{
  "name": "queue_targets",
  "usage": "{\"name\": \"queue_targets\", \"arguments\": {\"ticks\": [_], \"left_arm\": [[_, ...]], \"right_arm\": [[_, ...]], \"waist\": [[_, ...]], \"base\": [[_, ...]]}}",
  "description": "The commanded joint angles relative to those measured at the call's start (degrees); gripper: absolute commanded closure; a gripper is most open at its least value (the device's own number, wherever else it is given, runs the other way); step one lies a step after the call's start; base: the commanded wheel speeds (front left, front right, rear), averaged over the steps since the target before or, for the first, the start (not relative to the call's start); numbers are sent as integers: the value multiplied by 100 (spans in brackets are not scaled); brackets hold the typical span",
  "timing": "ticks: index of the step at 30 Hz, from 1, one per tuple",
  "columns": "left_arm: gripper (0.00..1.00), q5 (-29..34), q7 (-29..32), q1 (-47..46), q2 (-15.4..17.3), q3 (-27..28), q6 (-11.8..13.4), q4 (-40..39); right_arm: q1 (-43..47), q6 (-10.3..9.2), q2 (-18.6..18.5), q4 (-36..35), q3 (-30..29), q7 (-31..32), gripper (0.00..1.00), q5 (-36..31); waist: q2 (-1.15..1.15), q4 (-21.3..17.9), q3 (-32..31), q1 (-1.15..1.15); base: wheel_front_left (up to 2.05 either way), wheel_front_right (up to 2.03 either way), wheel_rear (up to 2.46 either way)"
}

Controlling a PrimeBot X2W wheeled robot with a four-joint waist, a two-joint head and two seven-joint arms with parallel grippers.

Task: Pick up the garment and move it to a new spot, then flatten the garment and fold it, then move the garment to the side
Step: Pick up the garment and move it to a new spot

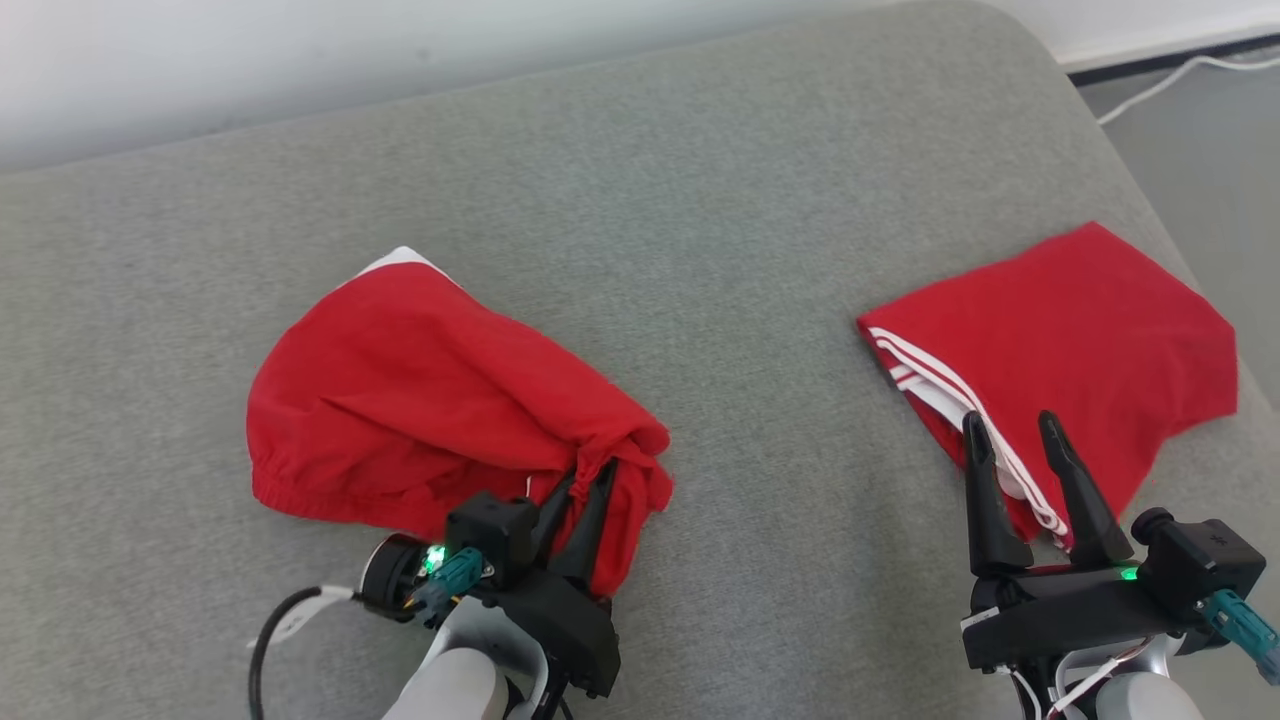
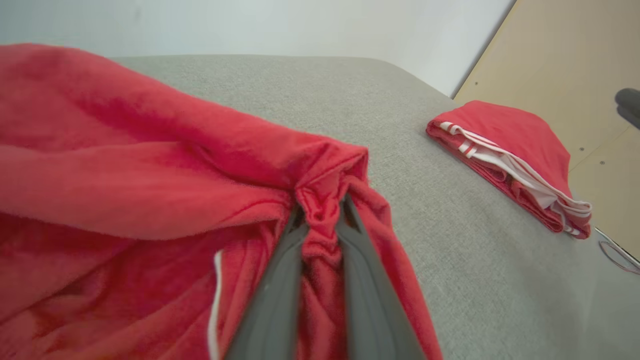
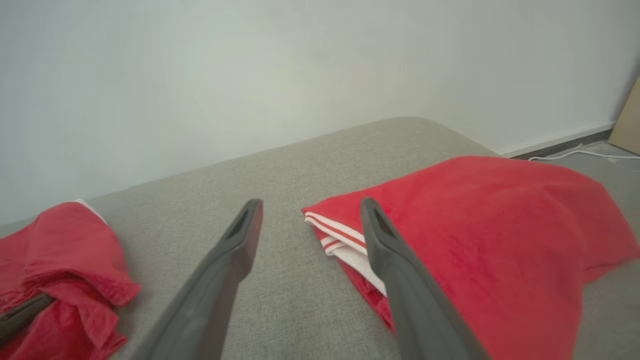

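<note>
The left pincer (image 1: 590, 475) is clenched on a bunched fold at the near right corner of the crumpled red garment (image 1: 400, 400), which lies on the left part of the grey padded surface (image 1: 740, 200). Well apart to the right, a folded red garment (image 1: 1080, 340) with white stripes lies by the right edge. The right pincer (image 1: 1010, 420) is released and grasps nothing, its fingers spread at that garment's near left, striped edge.
</note>
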Motion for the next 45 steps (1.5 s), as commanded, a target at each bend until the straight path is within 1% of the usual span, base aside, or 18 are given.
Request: {"name": "queue_targets", "arguments": {"ticks": [1,2,3,4,10,13,17,18,22,28,30,35,38,41,45], "left_arm": [[100,-91,4,-125,5,-95,-43,124],[56,-149,-57,-173,0,-139,-80,156],[5,-171,-77,-215,-4,-198,-83,179],[0,-184,-105,-253,-6,-254,-107,192],[0,-248,-406,-376,-5,-383,-105,-164],[0,-300,-497,-305,80,-268,-67,-502],[0,-261,-564,-146,338,-31,125,-973],[0,-261,-564,-146,338,-31,125,-973],[0,-311,-615,54,614,371,391,-1271],[0,-371,-775,481,993,983,764,-1450],[0,-346,-799,649,1166,1173,848,-1454],[0,-321,-859,1083,1484,1551,1025,-1569],[0,-236,-869,1340,1642,1629,1096,-1727],[0,-106,-764,1582,1773,1546,1148,-1929],[0,4,-624,1858,1860,1432,1238,-2162]], "right_arm": [[-71,-4,16,15,-23,-55,0,46],[-78,-4,18,34,-33,-61,0,52],[-75,-4,17,50,-49,-67,0,54],[-75,-4,13,64,-73,-76,0,51],[-55,-4,-48,54,-216,-76,0,-64],[2,-4,-88,4,-277,-19,0,-112],[61,-4,-135,-77,-353,23,0,-162],[61,-4,-135,-77,-353,23,0,-162],[112,-4,-164,-152,-356,80,0,-199],[179,-4,-202,-215,-282,161,0,-267],[215,-4,-213,-223,-250,186,0,-280],[290,-4,-238,-252,-192,234,0,-377],[356,-4,-263,-265,-160,287,0,-432],[433,-4,-291,-277,-129,333,0,-485],[587,-4,-311,-308,-81,391,0,-508]], "waist": [[0,-201,177,-1],[0,-200,171,-1],[0,-193,162,-1],[0,-175,152,-1],[0,30,-50,-1],[0,178,-156,-1],[0,405,-291,-1],[0,405,-291,-1],[0,618,-408,-1],[0,887,-592,-1],[0,952,-641,-1],[0,1068,-789,-1],[0,1115,-885,-1],[0,1136,-977,-1],[0,1140,-1096,-1]], "base": [[0,0,0],[0,0,0],[0,0,0],[0,0,0],[0,0,0],[0,0,0],[0,0,0],[0,0,0],[0,0,0],[0,0,0],[0,0,0],[0,0,0],[0,0,0],[0,0,0],[0,0,0]]}}
